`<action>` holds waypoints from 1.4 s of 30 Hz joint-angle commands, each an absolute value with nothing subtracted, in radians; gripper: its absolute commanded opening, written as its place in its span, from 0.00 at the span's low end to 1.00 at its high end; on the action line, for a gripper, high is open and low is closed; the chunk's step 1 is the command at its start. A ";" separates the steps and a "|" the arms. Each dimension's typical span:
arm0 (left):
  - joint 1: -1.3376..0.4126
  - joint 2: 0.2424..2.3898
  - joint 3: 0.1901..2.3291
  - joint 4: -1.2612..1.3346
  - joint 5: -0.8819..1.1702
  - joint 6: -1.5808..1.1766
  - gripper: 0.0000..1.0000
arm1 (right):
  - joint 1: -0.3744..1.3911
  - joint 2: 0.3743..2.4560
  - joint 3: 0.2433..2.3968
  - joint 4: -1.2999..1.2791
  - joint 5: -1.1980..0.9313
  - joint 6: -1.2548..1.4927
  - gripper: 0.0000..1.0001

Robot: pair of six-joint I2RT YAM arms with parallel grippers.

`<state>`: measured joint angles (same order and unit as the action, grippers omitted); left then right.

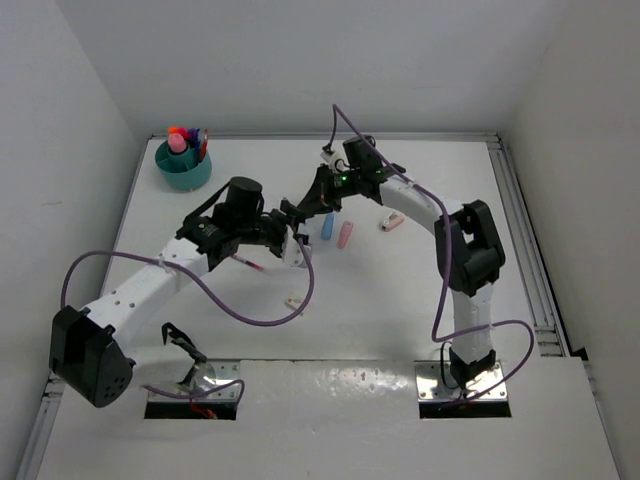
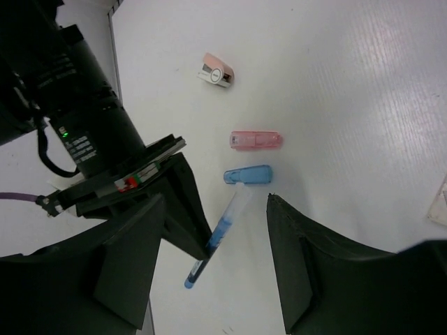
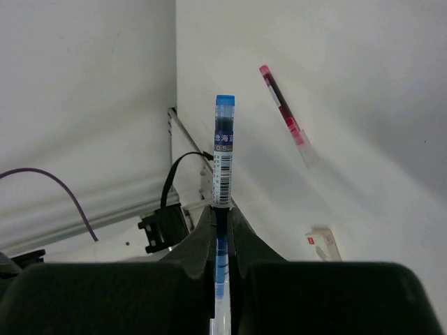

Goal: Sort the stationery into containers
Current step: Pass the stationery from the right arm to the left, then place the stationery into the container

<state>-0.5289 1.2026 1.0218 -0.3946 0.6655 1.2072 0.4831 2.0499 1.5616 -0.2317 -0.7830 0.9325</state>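
Observation:
My right gripper [image 3: 222, 209] is shut on a thin blue pen [image 3: 223, 150] and holds it above the table. In the left wrist view the blue pen [image 2: 222, 230] hangs tilted between my open left gripper's fingers [image 2: 314, 272]. My left gripper [image 1: 289, 240] is open and empty, close beside the right gripper [image 1: 303, 208]. A red pen [image 1: 248, 263] lies under the left arm; it also shows in the right wrist view [image 3: 283, 115]. A blue highlighter [image 1: 327, 226] and a pink highlighter [image 1: 345, 235] lie side by side. The teal cup [image 1: 186, 176] at the far left holds several highlighters.
A pink-and-white pencil sharpener lies right of the pink highlighter. A small white eraser [image 1: 293, 302] lies nearer the front. White walls stand at the table's left, back and right. Purple cables loop from both arms.

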 commanded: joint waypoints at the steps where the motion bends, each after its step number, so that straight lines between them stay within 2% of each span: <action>1: -0.557 1.233 1.028 -0.322 0.650 1.276 0.66 | 0.465 1.961 1.549 -0.160 -0.821 0.994 0.00; 6: -0.564 1.285 1.063 -0.364 0.663 1.290 0.61 | 0.451 1.944 1.528 -0.163 -0.834 0.989 0.00; 19: -0.578 1.367 1.060 -0.213 0.607 1.287 0.55 | 0.440 1.942 1.545 -0.206 -0.841 0.957 0.00; 22: -0.577 1.385 1.068 -0.221 0.607 1.315 0.45 | 0.433 1.944 1.546 -0.201 -0.842 0.965 0.00; 24: -0.575 1.393 1.069 -0.213 0.601 1.315 0.29 | 0.428 1.948 1.549 -0.202 -0.847 0.965 0.00; 25: -0.574 1.393 1.068 -0.207 0.600 1.309 0.15 | 0.428 1.948 1.552 -0.202 -0.847 0.963 0.00; 27: -0.572 1.385 1.058 -0.161 0.597 1.275 0.05 | 0.417 1.954 1.560 -0.204 -0.850 0.965 0.00; 28: -0.571 1.381 1.054 -0.140 0.592 1.247 0.00 | 0.413 1.959 1.563 -0.206 -0.851 0.965 0.07; 29: -0.571 1.376 1.052 -0.096 0.585 1.223 0.00 | 0.402 1.966 1.583 -0.212 -0.857 0.956 0.17; 30: -0.568 1.370 1.058 -0.078 0.572 1.128 0.00 | 0.367 1.976 1.610 -0.244 -0.861 0.942 0.36; 32: -0.527 1.376 1.144 -0.057 0.543 0.957 0.00 | 0.312 2.006 1.765 -0.399 -0.838 0.831 0.49; 33: -0.505 1.400 1.188 -0.061 0.508 0.754 0.00 | 0.246 2.034 1.819 -0.458 -0.780 0.786 0.55; 37: -0.346 1.494 1.389 -0.103 0.430 0.323 0.00 | 0.083 2.092 2.020 -0.656 -0.664 0.614 0.59; 40: -0.131 1.610 1.563 -0.153 0.434 0.148 0.00 | 0.008 2.043 1.935 -0.675 -0.641 0.569 0.59; 42: -0.056 1.707 1.691 -0.160 0.455 0.063 0.00 | -0.060 1.991 1.882 -0.683 -0.640 0.540 0.59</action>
<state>-0.1741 1.6238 1.5661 -0.1406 0.4656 0.3630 -0.0406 2.0571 1.9453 -0.5690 -0.6785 0.6434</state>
